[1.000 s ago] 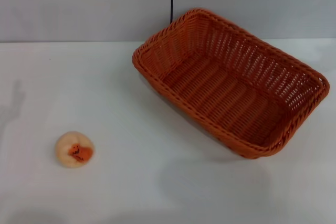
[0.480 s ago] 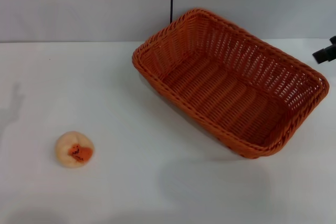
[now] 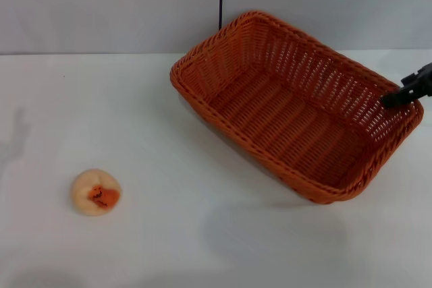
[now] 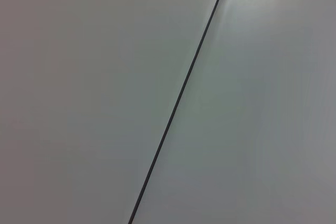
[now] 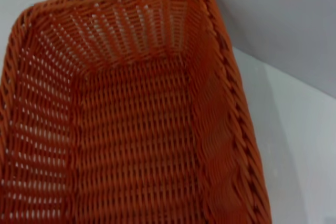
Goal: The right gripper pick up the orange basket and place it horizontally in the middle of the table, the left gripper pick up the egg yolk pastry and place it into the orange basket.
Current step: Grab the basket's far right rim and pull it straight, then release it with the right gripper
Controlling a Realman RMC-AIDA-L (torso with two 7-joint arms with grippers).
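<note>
The basket sits on the counter toward the far right, skewed so its long side runs diagonally from far-left to near-right. The pastry lies alone at the near left, well apart from it, orange patch facing up.

The right hand reaches in from the right edge, its black tip over the basket's right-end rim. Whether its fingers are spread or closed cannot be told from here. The right wrist view looks down into the basket's woven inside, with the braided rim running along one side, so the hand seems lined up over that end rather than beside it. The left hand is out of sight; its wrist camera faces only a blank wall.

The step in hand is the grasp on the basket. To do it well:

1. Straddle the rim with 1 finger inside and 1 outside the wall, square to the rim.
2. Go deep enough to catch the braid; the sloped wall below could slip.
3. Expect the far end to sag on lifting, since the grip is at 1 end.
4. Lift only slightly, turn it until the long side lies left-right, and set it mid-counter.
</note>
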